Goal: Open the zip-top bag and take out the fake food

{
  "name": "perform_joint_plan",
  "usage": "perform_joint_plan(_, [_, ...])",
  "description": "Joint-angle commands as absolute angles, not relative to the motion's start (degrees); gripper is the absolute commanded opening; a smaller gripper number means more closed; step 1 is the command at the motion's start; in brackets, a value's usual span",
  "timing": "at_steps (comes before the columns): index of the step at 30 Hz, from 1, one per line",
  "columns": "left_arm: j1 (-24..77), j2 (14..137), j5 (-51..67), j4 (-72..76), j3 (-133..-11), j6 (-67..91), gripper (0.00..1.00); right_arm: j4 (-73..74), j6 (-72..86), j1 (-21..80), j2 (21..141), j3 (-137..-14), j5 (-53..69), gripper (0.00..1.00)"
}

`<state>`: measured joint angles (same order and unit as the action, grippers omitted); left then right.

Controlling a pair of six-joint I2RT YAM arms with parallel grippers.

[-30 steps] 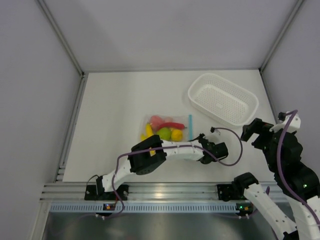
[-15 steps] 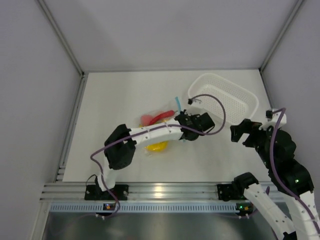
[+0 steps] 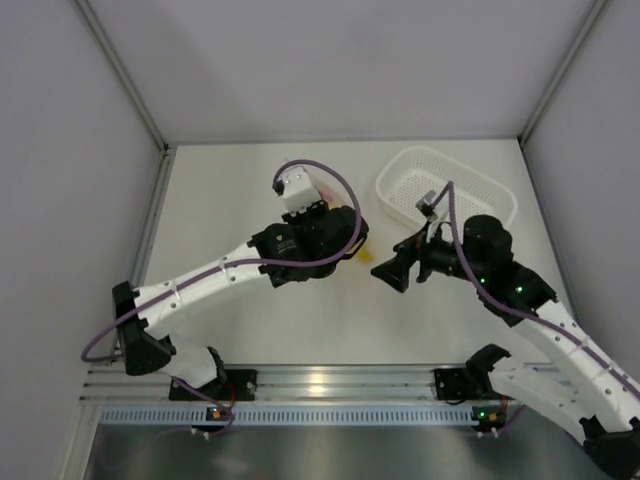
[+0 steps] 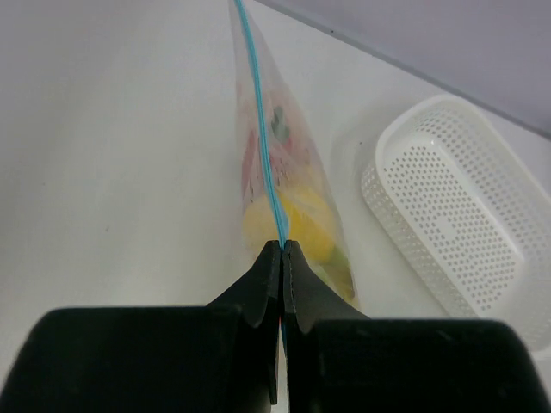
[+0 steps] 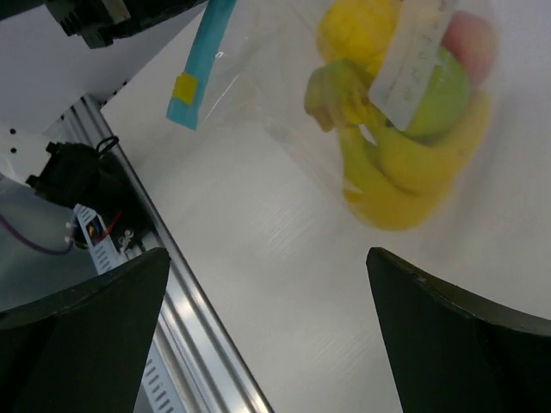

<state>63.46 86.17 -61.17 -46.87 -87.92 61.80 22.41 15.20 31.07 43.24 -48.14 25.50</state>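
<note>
My left gripper [image 4: 281,248] is shut on the light blue zip strip [image 4: 258,129] of the clear zip-top bag [image 4: 288,172] and holds it up by that edge. The fake food hangs inside: a yellow banana bunch [image 5: 405,181], a green pear [image 5: 443,99], a round yellow fruit [image 5: 357,30] and a pink piece [image 5: 473,39]. In the top view the left gripper [image 3: 350,240] hides most of the bag; only some yellow and pink bits show. My right gripper [image 3: 386,272] is wide open and empty just right of the bag, seen in its own view [image 5: 267,344] below the food.
A white perforated basket [image 3: 470,190] stands at the back right, also in the left wrist view [image 4: 465,215]. The aluminium rail [image 3: 320,380] runs along the near table edge. Grey walls enclose the table on three sides.
My left gripper took the bag by its zip strip, lifted it off the table and moved back. My right arm swung in from the far right to beside the bag.
</note>
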Motion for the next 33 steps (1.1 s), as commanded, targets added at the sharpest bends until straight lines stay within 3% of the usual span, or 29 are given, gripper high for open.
perform_joint_plan(1, [63.4,80.4,-64.3,-47.0,-83.1,76.5,0.0,13.7,5.8,42.7,47.0,-51.7,21.9,0.99])
perform_joint_plan(3, [63.4,77.3,-63.8,-47.0,-78.5,81.6,0.0,12.2,2.7,51.3,49.9,-51.9,12.4,1.0])
perform_joint_plan(8, [63.5,72.6,-60.6,-46.9,-71.8,95.7,0.0,-5.4,0.5,59.9,51.2,-44.4,-3.3,0.92])
perform_joint_plan(12, [63.5,70.6,-59.6,-46.9,-68.0,102.6,0.0,-16.0,0.5,61.1,52.5,-39.6,-2.8,0.87])
perform_joint_plan(13, [63.5,70.1,-59.5,-46.9,-67.7,103.3,0.0,-17.2,0.5,61.2,53.0,-39.5,-2.6,0.82])
perform_joint_plan(20, [63.5,70.0,-59.2,-47.0,-68.7,104.8,0.0,-26.4,0.9,61.5,59.0,-38.4,-4.1,0.75])
perform_joint_plan(23, [63.5,70.0,-58.6,-46.9,-69.3,104.4,0.0,-27.5,0.5,61.4,61.5,-39.2,-3.5,0.65])
perform_joint_plan(25, [63.5,69.7,-58.9,-47.0,-69.3,104.1,0.0,-27.1,-2.8,61.5,63.1,-39.9,-2.5,0.48])
perform_joint_plan(27, [63.5,69.3,-59.3,-47.0,-69.2,104.1,0.0,-26.4,-3.2,61.5,63.8,-40.1,-2.3,0.43])
perform_joint_plan(30, [63.5,68.6,-60.0,-47.0,-68.7,104.1,0.0,-26.9,-3.6,61.4,63.9,-39.1,-2.1,0.46])
perform_joint_plan(33, [63.5,68.0,-60.3,-47.0,-68.5,104.2,0.0,-29.7,-4.1,61.4,63.5,-36.7,-3.4,0.57])
